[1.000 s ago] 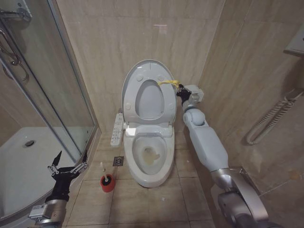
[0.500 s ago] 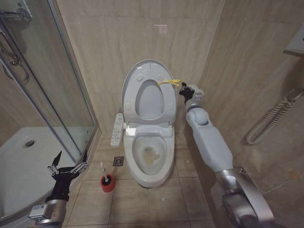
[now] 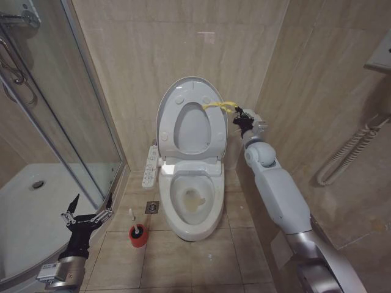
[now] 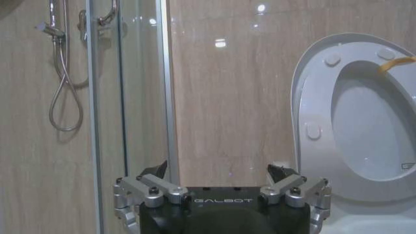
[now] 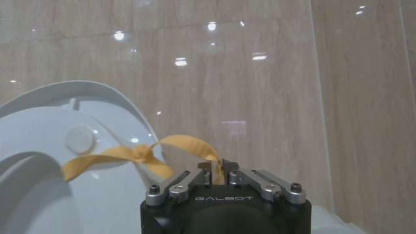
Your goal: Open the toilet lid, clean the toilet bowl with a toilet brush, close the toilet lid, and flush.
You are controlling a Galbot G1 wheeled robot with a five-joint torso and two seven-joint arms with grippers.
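Note:
The toilet lid stands upright against the back wall, with the ring seat raised in front of it. A yellow loop hangs off its right edge. My right gripper is just right of the lid, shut on the end of the loop; the strap runs in between its fingertips. Below, the toilet bowl lies uncovered, with a yellowish stain inside. The toilet brush stands in its red holder cup on the floor left of the bowl. My left gripper hangs open, low at the left.
A glass shower enclosure and white shower tray fill the left side. A long white button panel sticks out left of the bowl, with a floor drain below it. A coiled hose hangs on the right wall.
My right arm has drifted a little to the right, away from the lid, with the yellow loop still in its grip. Lid and left arm have not moved.

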